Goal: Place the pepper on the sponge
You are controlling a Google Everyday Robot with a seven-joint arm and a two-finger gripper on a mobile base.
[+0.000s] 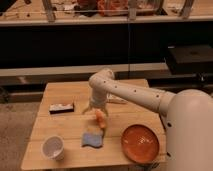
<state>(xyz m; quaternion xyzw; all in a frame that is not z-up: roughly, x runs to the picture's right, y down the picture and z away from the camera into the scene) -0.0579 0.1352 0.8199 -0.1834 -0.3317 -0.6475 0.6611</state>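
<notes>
A small orange-red pepper [100, 120] shows near the middle of the wooden table [65, 92], just above the sponge. The sponge [92, 139] is a flat blue-grey pad with a wavy outline, lying toward the table's front. My gripper [95, 108] points down at the end of the white arm [130, 94], directly over the pepper's upper end. It does not hold the pepper, but whether it touches it I cannot make out. The pepper's lower tip sits close to the sponge's far right corner.
A white cup [53, 147] stands at the front left. A round orange plate [140, 144] lies at the front right, next to the robot's white body [190, 135]. A dark rectangular block [62, 107] rests at the left. Dark shelving runs behind the table.
</notes>
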